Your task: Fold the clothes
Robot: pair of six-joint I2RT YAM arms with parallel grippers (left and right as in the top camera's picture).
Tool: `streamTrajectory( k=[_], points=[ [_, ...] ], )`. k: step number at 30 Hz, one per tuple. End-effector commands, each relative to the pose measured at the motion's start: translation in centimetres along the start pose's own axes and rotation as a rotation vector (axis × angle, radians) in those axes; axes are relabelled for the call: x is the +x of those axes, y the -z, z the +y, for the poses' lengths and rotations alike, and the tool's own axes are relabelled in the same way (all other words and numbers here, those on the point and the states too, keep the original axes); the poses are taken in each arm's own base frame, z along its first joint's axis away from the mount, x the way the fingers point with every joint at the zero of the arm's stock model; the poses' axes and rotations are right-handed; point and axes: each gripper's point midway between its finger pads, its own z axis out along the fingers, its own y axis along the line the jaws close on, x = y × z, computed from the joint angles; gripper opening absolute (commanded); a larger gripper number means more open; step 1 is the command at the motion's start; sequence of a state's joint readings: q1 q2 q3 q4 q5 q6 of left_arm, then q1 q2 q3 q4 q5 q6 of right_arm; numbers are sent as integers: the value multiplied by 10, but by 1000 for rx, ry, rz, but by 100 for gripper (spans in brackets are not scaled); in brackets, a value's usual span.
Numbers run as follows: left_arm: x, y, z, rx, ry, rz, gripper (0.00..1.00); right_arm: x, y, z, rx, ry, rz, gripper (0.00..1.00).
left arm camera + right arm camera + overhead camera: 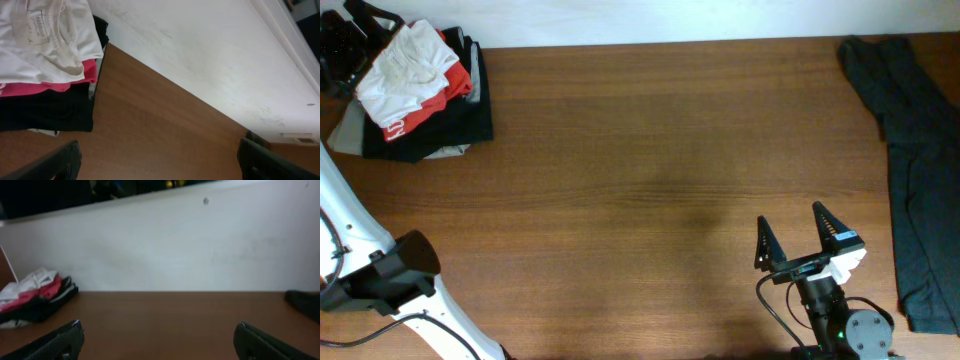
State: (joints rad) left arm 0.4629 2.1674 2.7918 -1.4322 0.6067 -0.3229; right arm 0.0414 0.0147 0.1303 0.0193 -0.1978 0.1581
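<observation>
A brown wood-grain table fills nearly the whole overhead frame, and a scuffed white wall rises behind its far edge. A long dark garment lies down the right edge, while at the upper left the white T-shirt sits crumpled on top of a pile, over a red shirt and black clothes. The right gripper, at lower right, and the left gripper, beside that pile, both have their fingers spread wide and grasp nothing.
</observation>
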Motion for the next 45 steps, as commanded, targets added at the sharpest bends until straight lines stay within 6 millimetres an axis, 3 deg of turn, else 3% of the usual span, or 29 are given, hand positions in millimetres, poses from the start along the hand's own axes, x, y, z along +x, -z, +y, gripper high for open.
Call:
streamTrajectory(
  k=[1,11,14,20,45],
  points=[
    [1,-2,-2,14,3,8,99,1,-1,-4,20,0,-45,98],
    [1,-2,-2,14,3,8,99,20,-4,-8,24,-1,-45,99],
    [1,-2,-2,14,3,8,99,33,-4,-11,35,-10,5,99],
    [1,-2,-2,14,3,8,99,77,0,-17,64,-41,184,99],
    [1,-2,-2,14,3,8,99,77,0,-17,61,-42,187,99]
  ],
)
